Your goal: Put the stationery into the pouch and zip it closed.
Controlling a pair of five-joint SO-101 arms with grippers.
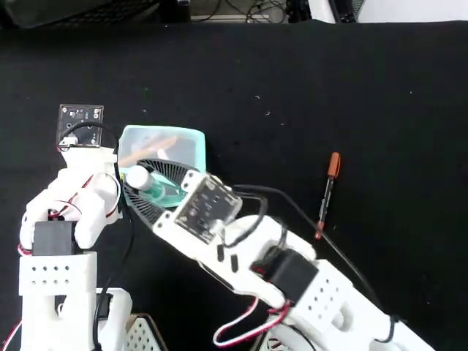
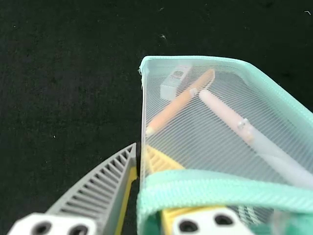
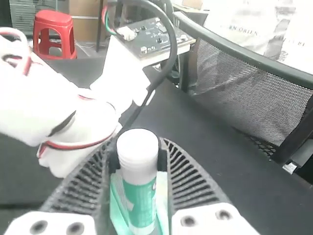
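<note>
A teal mesh pouch [image 1: 162,148] lies left of centre on the black table, its mouth toward the arms. Inside the pouch [image 2: 215,147] I see a small eraser [image 2: 171,86], an orange pencil [image 2: 178,105] and a pale pen [image 2: 244,134]. My left gripper [image 2: 142,152] is shut on the pouch's side edge, one finger outside the mesh and the yellow-padded one inside. My right gripper [image 3: 138,147] is shut on a glue stick [image 3: 138,169] with a white cap, held at the pouch mouth [image 1: 139,178]. An orange-capped pen [image 1: 326,194] lies on the table to the right.
The left arm's white body [image 3: 49,112] stands close beside the right gripper. Beyond the table's edge are a mesh chair back [image 3: 244,93] and a red stool [image 3: 51,29]. Open black tabletop [image 1: 292,95] stretches behind and to the right of the pouch.
</note>
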